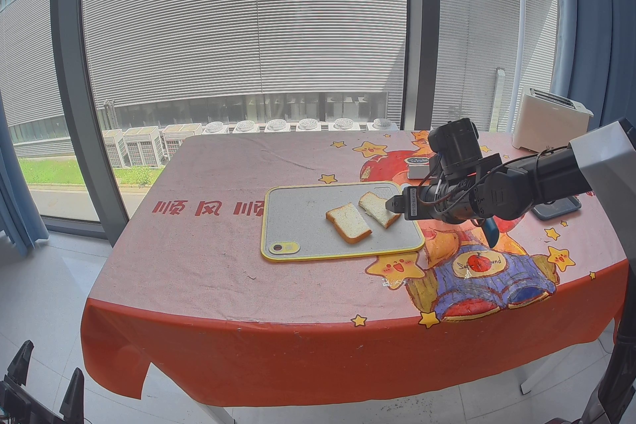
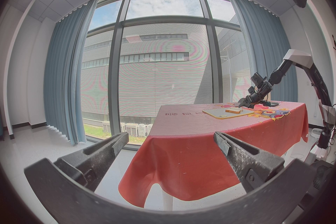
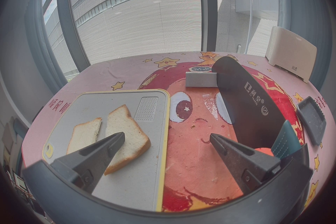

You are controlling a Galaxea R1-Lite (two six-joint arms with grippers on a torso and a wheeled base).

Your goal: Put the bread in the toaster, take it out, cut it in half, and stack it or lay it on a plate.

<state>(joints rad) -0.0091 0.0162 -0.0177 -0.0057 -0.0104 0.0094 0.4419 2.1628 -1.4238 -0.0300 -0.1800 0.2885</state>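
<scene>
Bread [image 1: 348, 223] lay cut in two on the cutting board [image 1: 298, 213], the pieces side by side and just apart, cut edges facing each other. The right half [image 1: 379, 209] sat nearest the right end effector [image 3: 166, 136], which hovered low over the board's edge with its jaws spread wide and nothing between them, one finger [image 3: 105, 147] over that half's crust. The slices looked light, soft and crumbly; a hard pinch would likely crush them, so the firmer crust edges seemed the best place to take hold. Beyond the board, a black knife [image 3: 245, 102] rested on the counter [image 1: 199, 246], with a dark plate [image 3: 311, 118] and the toaster [image 1: 550, 120] further right. The left end effector [image 2: 171, 135] hung well away just above counter level, jaws wide apart and empty
</scene>
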